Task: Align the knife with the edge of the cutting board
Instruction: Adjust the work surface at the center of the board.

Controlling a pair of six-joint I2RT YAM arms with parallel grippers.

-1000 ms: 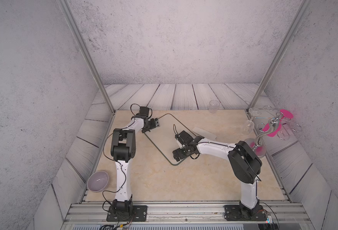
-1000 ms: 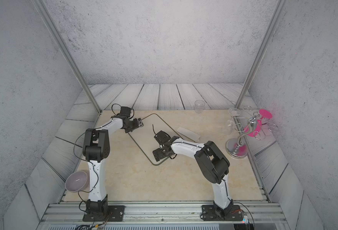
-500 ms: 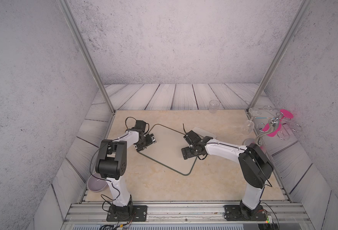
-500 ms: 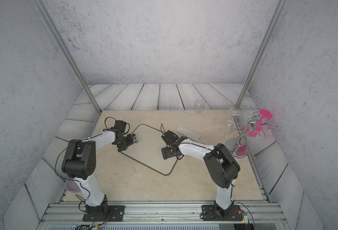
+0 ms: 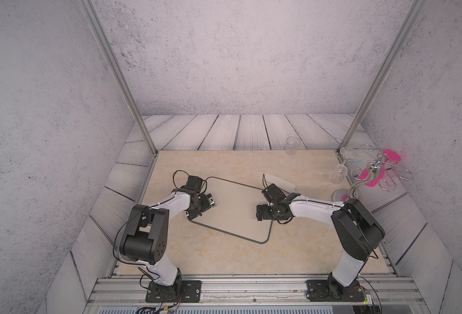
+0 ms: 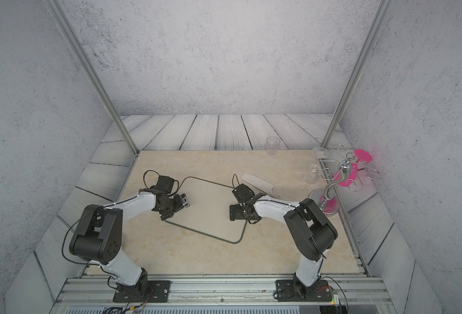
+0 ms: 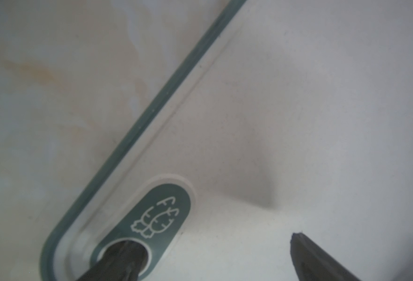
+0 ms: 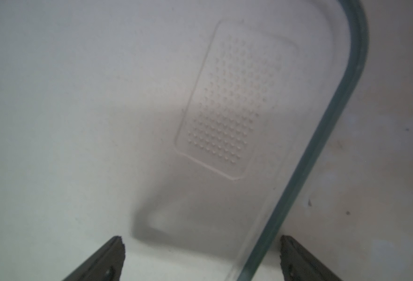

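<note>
My right gripper is spread as wide as it goes and holds nothing. Its fingers straddle the dark green rim of the large, flat beige cutting board, one over the board and one over the marble-patterned tabletop. My left gripper is spread too and grips nothing, with one finger poked into the hole of the board's green oval corner patch.

The pale off-white, cleaver-shaped knife lies flat on the tabletop just beyond the board's far right corner, behind my right wrist, at a slight angle to the far edge. It looks light, stiff and thin, and likely to skid on this smooth surface. I judge the short handle the best hold, or else a pinch across the blade.
</note>
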